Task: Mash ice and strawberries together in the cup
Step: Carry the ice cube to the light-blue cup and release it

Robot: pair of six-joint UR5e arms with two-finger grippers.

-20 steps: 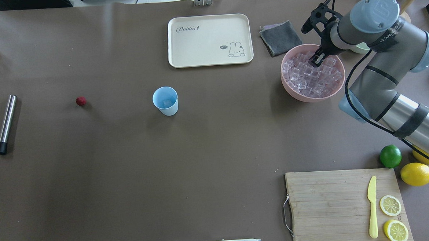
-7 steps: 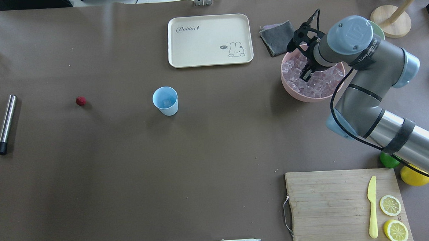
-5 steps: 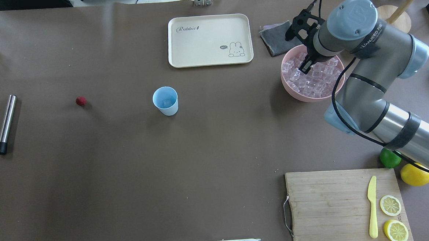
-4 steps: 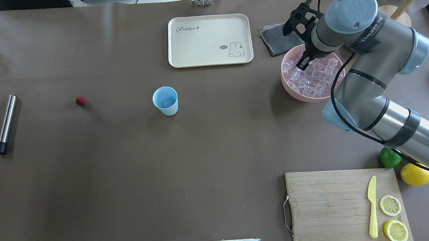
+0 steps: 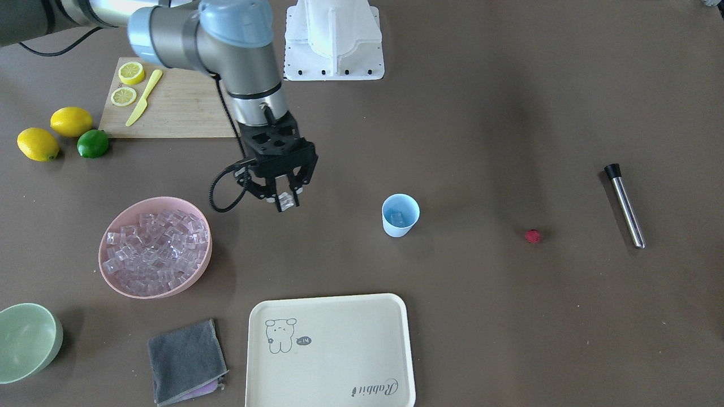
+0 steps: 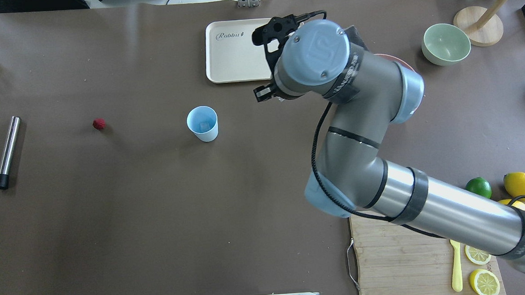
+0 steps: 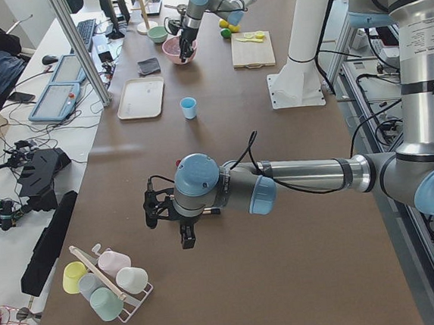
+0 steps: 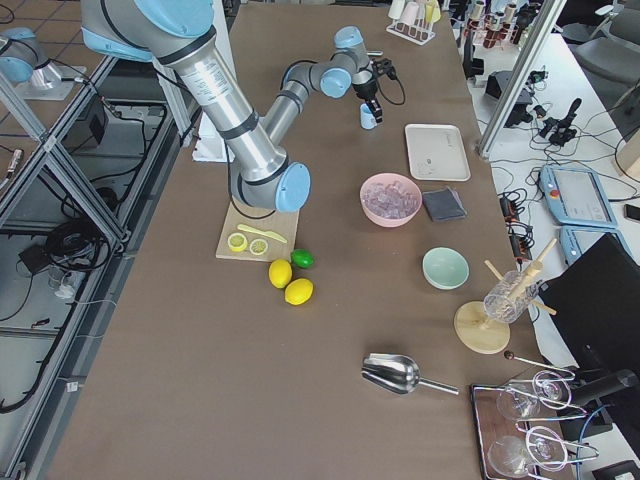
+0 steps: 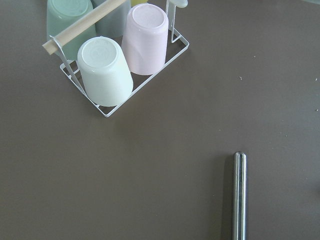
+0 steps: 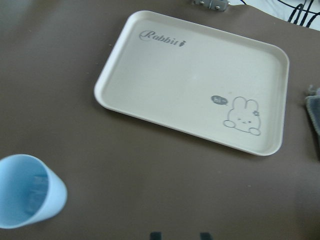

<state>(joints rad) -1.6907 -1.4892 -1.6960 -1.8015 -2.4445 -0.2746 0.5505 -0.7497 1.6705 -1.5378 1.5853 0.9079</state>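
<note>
My right gripper (image 5: 285, 202) hangs above the table between the pink bowl (image 5: 169, 292) and the light-blue cup (image 5: 400, 215). It is shut on one clear ice cube (image 5: 288, 198). In the overhead view the gripper (image 6: 265, 93) is right of the cup (image 6: 202, 123), mostly hidden under the wrist. The cup (image 10: 27, 197) holds an ice cube. Many ice cubes (image 5: 153, 249) fill the pink bowl. The tiny red strawberry (image 6: 99, 124) lies on the table left of the cup. My left gripper (image 7: 187, 239) shows only in the exterior left view; I cannot tell if it is open.
A steel muddler (image 6: 6, 152) lies at the far left. A cream tray (image 6: 230, 50) sits behind the cup. A grey cloth (image 5: 186, 362) and a green bowl (image 5: 28, 339) are near the pink bowl. A cutting board (image 5: 175, 104) with lemon slices, whole lemons and a lime are near the robot.
My right gripper has risen out of the pink bowl with an ice cube and moved left across the table toward the cup. Cup, strawberry and muddler have not moved.
</note>
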